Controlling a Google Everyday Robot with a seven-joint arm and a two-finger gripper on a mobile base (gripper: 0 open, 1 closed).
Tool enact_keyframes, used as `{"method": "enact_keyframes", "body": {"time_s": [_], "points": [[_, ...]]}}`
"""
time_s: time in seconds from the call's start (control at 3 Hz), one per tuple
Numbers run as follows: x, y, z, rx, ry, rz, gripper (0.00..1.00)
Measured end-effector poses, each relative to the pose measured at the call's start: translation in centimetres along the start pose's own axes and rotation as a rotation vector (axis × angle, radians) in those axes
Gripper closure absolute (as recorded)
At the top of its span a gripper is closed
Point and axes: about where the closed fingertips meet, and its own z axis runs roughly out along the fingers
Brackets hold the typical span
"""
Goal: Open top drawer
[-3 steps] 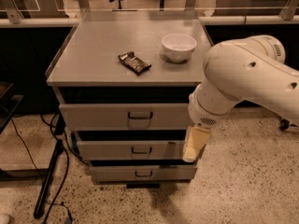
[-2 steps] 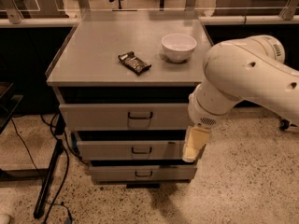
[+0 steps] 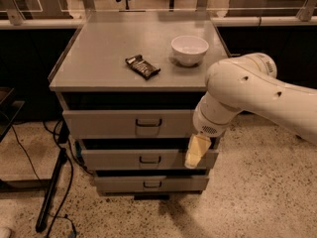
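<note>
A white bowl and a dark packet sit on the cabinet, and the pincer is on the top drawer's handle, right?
The bowl and packet, yes. But the camera view shows the pincer away from the top drawer's handle, hanging lower right, in front of the middle drawer's right end.

Views: a single camera view.
Position: raised, in front of the grey cabinet [image 3: 99, 71], higher than its top surface.
Facing: tilted downward toward the drawer fronts, so both the cabinet top and the front of the top drawer [image 3: 114, 124] show; speckled floor [image 3: 257, 202] fills the lower part.
Distance: medium-near; the whole cabinet fits, with railings [image 3: 148, 21] along the upper edge.
Framing: cabinet sits left of centre; the arm [image 3: 247, 86] enters from the right edge, large and close to the lens.
Gripper in frame: the gripper [image 3: 196, 152] hangs right of centre, in front of the right end of the middle drawer [image 3: 124, 158].
</note>
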Motion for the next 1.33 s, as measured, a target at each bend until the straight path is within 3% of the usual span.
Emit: {"method": "enact_keyframes", "body": {"time_s": [0.67, 1.33], "points": [[-0.6, -0.1, 1.4, -0.005, -0.019, 0.023, 0.00], [-1.9, -2.6, 4.3, 0.021, -0.054, 0.085, 0.00]]}}
